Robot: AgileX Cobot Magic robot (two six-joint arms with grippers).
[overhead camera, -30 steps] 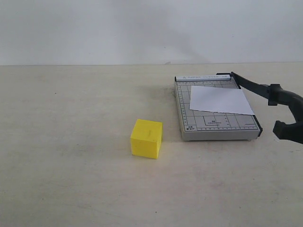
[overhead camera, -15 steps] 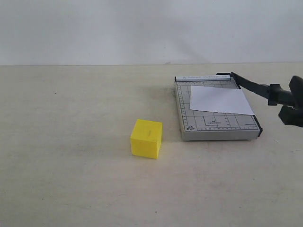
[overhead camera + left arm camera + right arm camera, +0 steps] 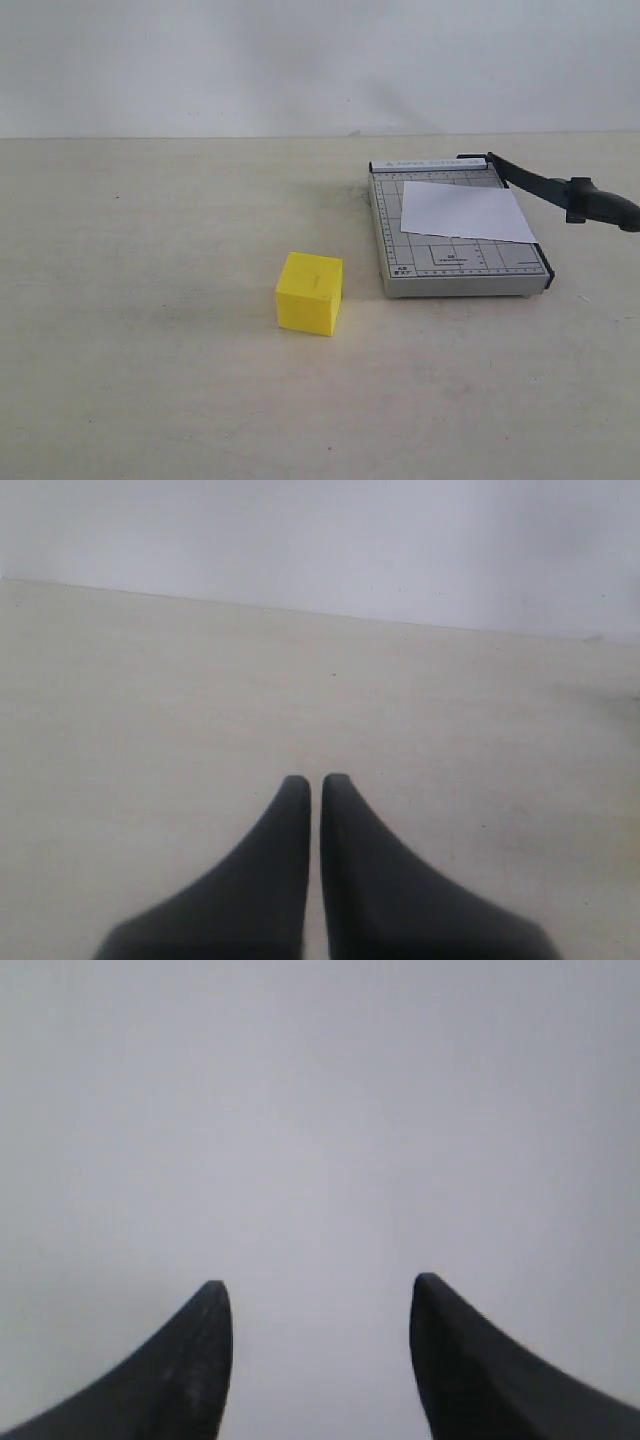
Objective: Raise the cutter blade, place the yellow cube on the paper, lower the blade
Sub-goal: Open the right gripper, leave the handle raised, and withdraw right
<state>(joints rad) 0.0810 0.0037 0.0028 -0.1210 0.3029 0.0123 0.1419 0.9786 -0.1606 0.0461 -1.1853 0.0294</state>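
Note:
The cutter blade (image 3: 545,186) stands raised off the right side of the grey gridded board (image 3: 395,220), its thick handle end (image 3: 605,205) pointing right, free of any gripper. The white paper (image 3: 462,212) lies on the board. On the table left of the board sits the yellow cube (image 3: 310,293). Neither gripper shows in the exterior view. My left gripper (image 3: 313,780) is shut with nothing between its fingers, above bare table. My right gripper (image 3: 318,1295) is open and faces only a blank grey wall.
The beige table (image 3: 150,300) stretches wide around the cube and board. A pale wall (image 3: 300,60) rises behind the table's far edge.
The right gripper, which stood open around the blade's handle end a second ago, has drawn off to the right and out of the exterior view. The blade stays raised.

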